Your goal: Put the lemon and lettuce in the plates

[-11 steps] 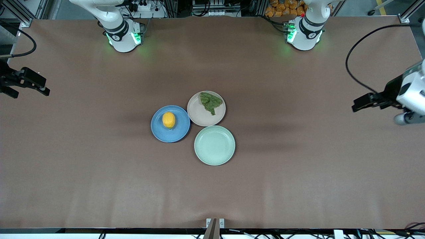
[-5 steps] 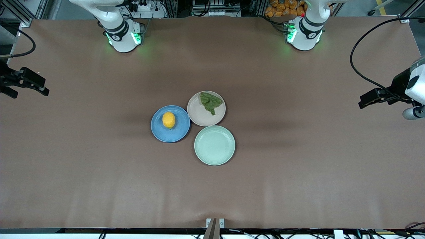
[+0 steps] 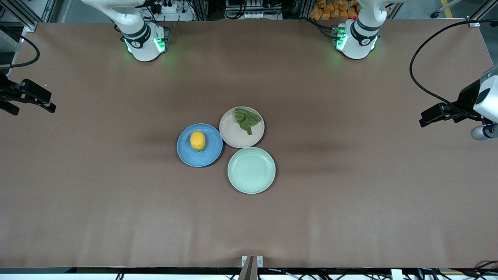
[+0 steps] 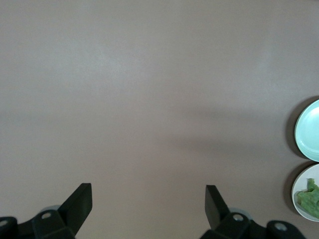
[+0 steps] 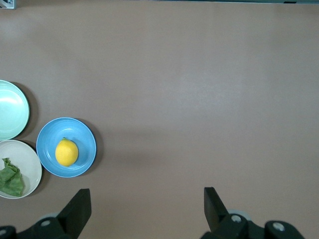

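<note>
The lemon [image 3: 197, 140] lies on the blue plate [image 3: 208, 156] at the table's middle. The lettuce [image 3: 246, 120] lies on the beige-pink plate [image 3: 232, 136], which touches the blue one. My left gripper [image 3: 424, 119] is open and empty, up over the table's left-arm end. My right gripper [image 3: 49, 107] is open and empty, over the right-arm end. In the right wrist view the lemon [image 5: 66, 152], the blue plate [image 5: 84, 134] and the lettuce [image 5: 10, 179] show. In the left wrist view the lettuce [image 4: 309, 196] shows at the edge, and the gripper [image 4: 148, 191] spans bare table.
An empty mint-green plate [image 3: 251, 170] sits nearer the front camera, touching the beige-pink plate. It also shows in the left wrist view [image 4: 309, 130] and the right wrist view [image 5: 11, 109]. A black cable [image 3: 416, 62] loops above the left-arm end.
My left gripper has drawn away from the plates toward the left-arm end and slightly toward the bases. My right gripper has edged a little outward. Lemon, lettuce and plates have not moved.
</note>
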You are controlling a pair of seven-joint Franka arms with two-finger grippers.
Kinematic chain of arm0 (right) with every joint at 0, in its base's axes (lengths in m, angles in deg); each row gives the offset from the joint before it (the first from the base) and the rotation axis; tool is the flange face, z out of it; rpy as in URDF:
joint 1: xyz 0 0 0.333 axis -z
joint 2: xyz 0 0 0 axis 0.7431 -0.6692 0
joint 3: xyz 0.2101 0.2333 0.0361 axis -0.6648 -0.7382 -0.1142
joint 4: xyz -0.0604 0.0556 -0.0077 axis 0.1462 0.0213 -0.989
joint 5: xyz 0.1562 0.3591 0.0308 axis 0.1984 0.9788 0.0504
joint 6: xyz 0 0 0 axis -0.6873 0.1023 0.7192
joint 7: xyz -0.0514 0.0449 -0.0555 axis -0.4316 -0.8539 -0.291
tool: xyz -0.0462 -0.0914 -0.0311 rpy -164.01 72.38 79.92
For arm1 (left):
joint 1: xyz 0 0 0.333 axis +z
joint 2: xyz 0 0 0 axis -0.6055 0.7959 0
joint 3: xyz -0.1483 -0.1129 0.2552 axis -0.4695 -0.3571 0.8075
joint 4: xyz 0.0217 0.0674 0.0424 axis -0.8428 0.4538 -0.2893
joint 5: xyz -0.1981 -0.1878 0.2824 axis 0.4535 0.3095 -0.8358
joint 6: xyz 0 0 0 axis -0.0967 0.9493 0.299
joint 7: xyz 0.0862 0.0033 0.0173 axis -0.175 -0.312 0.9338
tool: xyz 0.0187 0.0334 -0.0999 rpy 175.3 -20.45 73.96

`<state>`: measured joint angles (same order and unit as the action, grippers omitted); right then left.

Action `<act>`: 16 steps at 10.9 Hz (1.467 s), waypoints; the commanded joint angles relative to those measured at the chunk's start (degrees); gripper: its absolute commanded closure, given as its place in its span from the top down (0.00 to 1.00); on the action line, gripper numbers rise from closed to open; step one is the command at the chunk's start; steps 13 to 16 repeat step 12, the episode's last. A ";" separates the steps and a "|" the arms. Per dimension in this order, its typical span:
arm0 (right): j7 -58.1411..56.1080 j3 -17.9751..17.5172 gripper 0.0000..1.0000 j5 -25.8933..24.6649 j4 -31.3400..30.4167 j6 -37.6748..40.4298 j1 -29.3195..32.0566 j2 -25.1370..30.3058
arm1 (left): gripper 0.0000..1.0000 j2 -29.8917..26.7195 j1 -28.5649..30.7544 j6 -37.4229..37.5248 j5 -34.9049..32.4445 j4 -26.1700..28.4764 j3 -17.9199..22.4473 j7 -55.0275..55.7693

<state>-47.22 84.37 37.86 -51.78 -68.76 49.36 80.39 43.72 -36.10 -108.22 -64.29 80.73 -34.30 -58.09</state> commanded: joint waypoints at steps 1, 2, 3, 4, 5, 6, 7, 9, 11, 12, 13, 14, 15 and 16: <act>-0.20 -1.28 1.00 0.10 -1.85 -0.82 1.45 1.48 | 1.00 -1.33 0.42 0.63 -0.95 -0.02 -0.87 0.05; -0.20 -1.28 1.00 0.10 -1.85 -0.82 1.45 1.48 | 1.00 -1.42 0.42 0.72 -1.04 -0.02 -0.87 0.05; -0.20 -1.28 1.00 0.10 -1.85 -0.56 1.45 1.48 | 1.00 -1.50 0.59 0.72 -1.13 -0.02 -0.87 -0.21; -0.29 -1.28 1.00 0.19 -1.85 -0.38 1.45 1.48 | 1.00 -1.59 0.51 0.72 -1.13 -0.10 -0.96 -0.22; -0.29 -1.28 1.00 0.19 -1.85 -0.21 1.54 1.56 | 1.00 -1.59 0.25 0.72 -1.13 -0.37 -0.96 -0.30; -0.29 -1.28 1.00 0.19 -1.85 -0.20 1.62 1.56 | 1.00 -1.50 0.16 0.72 -1.13 -0.37 -1.05 -0.65; -0.29 -1.28 1.00 0.19 -1.85 -0.20 1.71 1.48 | 1.00 -1.42 0.24 0.63 -1.04 -0.37 -1.05 -0.83; -0.38 -1.28 1.00 0.19 -1.85 -0.20 1.71 1.48 | 1.00 -1.33 0.24 0.63 -0.95 -0.37 -1.14 -1.01; -0.38 -1.19 1.00 0.19 -1.85 -0.12 1.71 1.56 | 1.00 -1.24 0.33 0.63 -0.78 -0.37 -1.14 -1.10; -0.38 -1.02 1.00 0.10 -1.85 0.06 1.71 1.56 | 1.00 -1.24 0.33 0.63 -0.78 -0.37 -1.14 -1.10; -0.38 -1.02 1.00 0.10 -1.85 0.06 1.71 1.56 | 1.00 -1.24 0.33 0.63 -0.78 -0.37 -1.14 -1.10; -0.38 -1.02 1.00 0.10 -1.85 0.06 1.71 1.56 | 1.00 -1.24 0.33 0.63 -0.78 -0.37 -1.14 -1.10; -0.38 -1.02 1.00 0.10 -1.85 0.06 1.71 1.56 | 1.00 -1.24 0.33 0.63 -0.78 -0.37 -1.14 -1.10; -0.38 -1.02 1.00 0.10 -1.85 0.06 1.71 1.56 | 1.00 -1.24 0.33 0.63 -0.78 -0.37 -1.14 -1.10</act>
